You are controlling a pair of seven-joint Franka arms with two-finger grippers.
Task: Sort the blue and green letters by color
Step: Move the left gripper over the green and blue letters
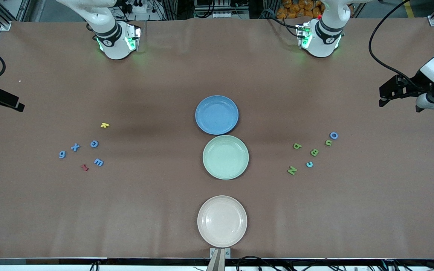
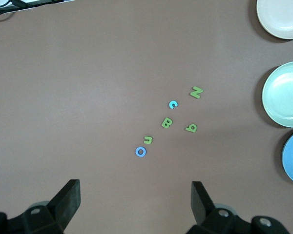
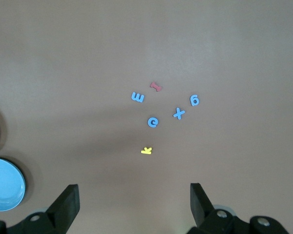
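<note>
**Both Grippers Wide Apart and Empty; Letters Unsorted on the Table**

The left gripper [image 2: 136, 204] hangs above the table at the left arm's end, its fingers [image 2: 68, 197] spread wide and holding nothing. The right gripper [image 3: 134, 204] hangs above the right arm's end of the table in the same condition: fingers [image 3: 68, 200] spread wide, nothing between them. In the front view, the left gripper [image 1: 392, 92] and the right gripper [image 1: 11, 102] sit at the two edges of the frame.

The brown table [image 1: 145, 210] carries three plates in a line down its middle. The blue plate [image 1: 216, 114] lies farthest from the front camera. The green plate [image 1: 225, 157] lies just beside it, nearer to the camera. The cream plate [image 1: 222, 221] lies nearest to the camera, apart from the other two. All three plates hold nothing.

The blue and green letters lie flat on the table in two loose groups.

- Toward the left arm's end: green N [image 1: 292, 170], green B [image 1: 314, 152], green q [image 1: 297, 146], green n [image 1: 328, 142], blue O [image 1: 333, 135], light blue c [image 1: 309, 164].
- Toward the right arm's end: blue m [image 1: 98, 162], blue x [image 1: 75, 147], blue g [image 1: 62, 154], blue e [image 1: 94, 143].

A yellow letter [image 1: 104, 125] and a dark red letter [image 1: 84, 167] lie with the second group, the yellow one farthest from the camera and the red one nearest.
</note>
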